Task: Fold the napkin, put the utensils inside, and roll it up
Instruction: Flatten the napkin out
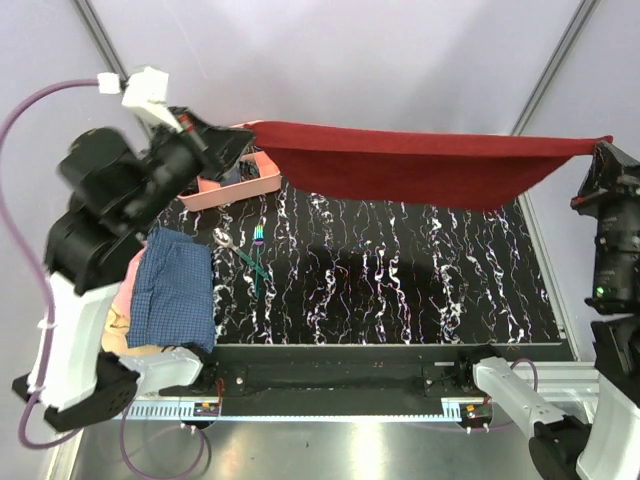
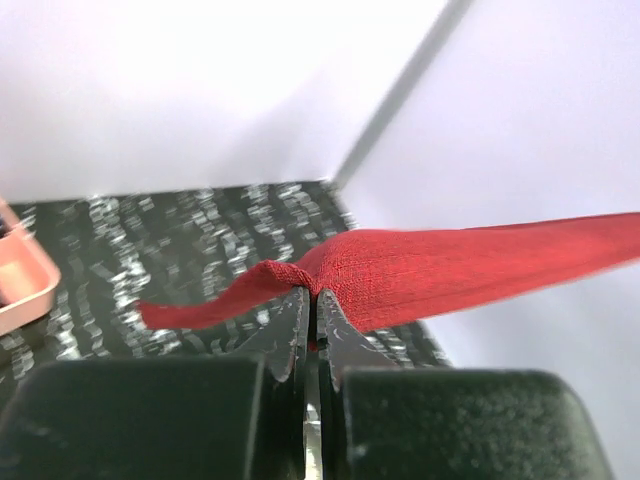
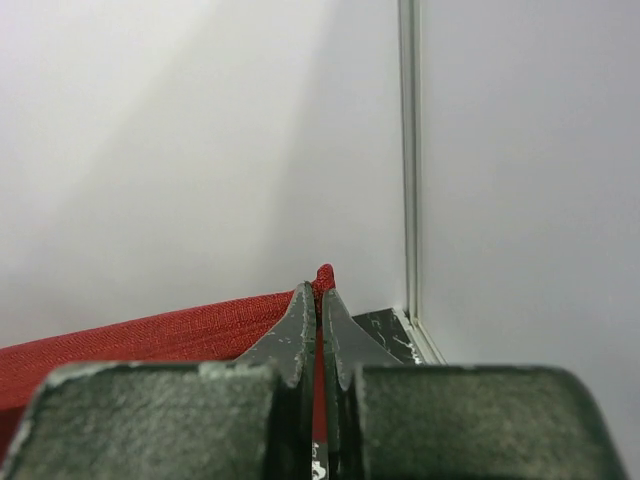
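The dark red napkin (image 1: 420, 165) hangs stretched in the air across the far side of the table, held by its two upper corners. My left gripper (image 1: 243, 135) is shut on its left corner (image 2: 300, 275). My right gripper (image 1: 603, 148) is shut on its right corner (image 3: 322, 280). The cloth sags in the middle above the black marbled table (image 1: 400, 280). The utensils lie on the table at the left: a silvery spoon (image 1: 224, 239) and a teal-green fork (image 1: 259, 255).
A pink tray (image 1: 240, 185) stands at the far left, partly behind the left arm. A blue checked cloth (image 1: 175, 285) lies over pink and yellow cloths at the table's left edge. A metal rail runs along the near edge.
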